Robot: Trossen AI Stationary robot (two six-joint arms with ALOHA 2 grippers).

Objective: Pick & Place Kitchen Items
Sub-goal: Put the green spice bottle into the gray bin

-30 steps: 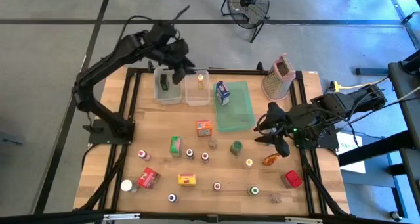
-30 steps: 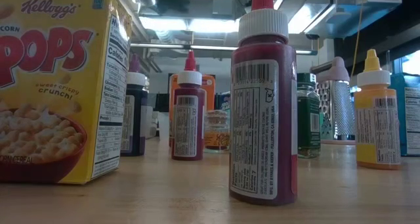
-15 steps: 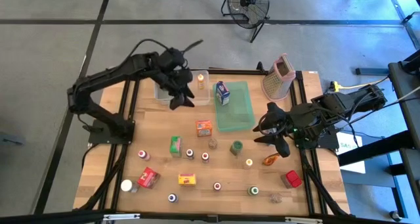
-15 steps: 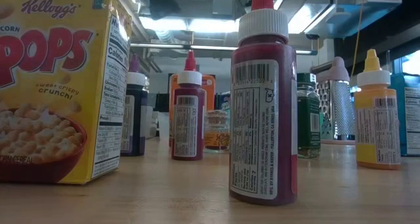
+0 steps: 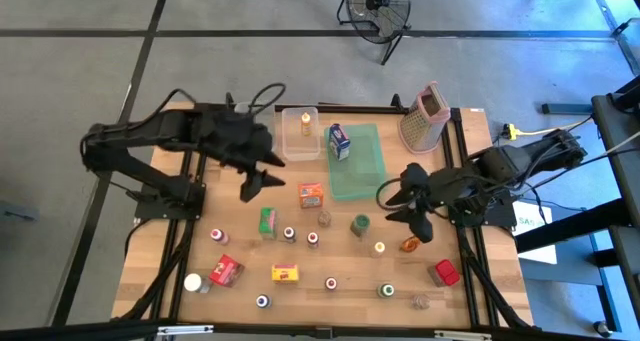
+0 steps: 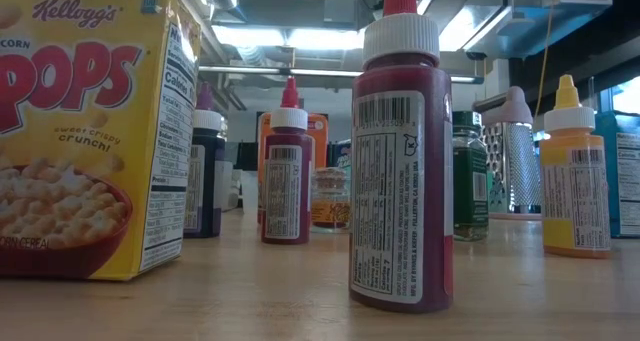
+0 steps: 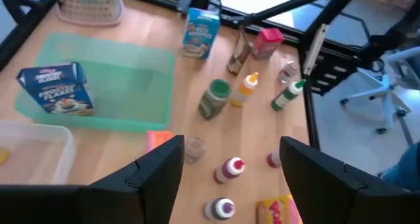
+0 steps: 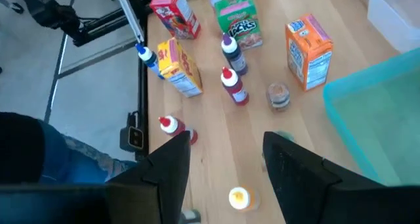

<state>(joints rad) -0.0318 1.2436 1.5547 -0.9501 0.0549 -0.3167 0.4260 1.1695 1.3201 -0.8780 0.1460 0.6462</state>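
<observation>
Wooden table on a dark frame fills the middle of a grey floor. At its twelve o'clock edge sit a green tray holding a blue carton, and a grater at one o'clock. Left gripper hovers at ten o'clock, fingers spread, empty. Right gripper hangs at three o'clock, fingers parted, empty. Small cartons and bottles scatter toward six o'clock, an orange carton at centre.
</observation>
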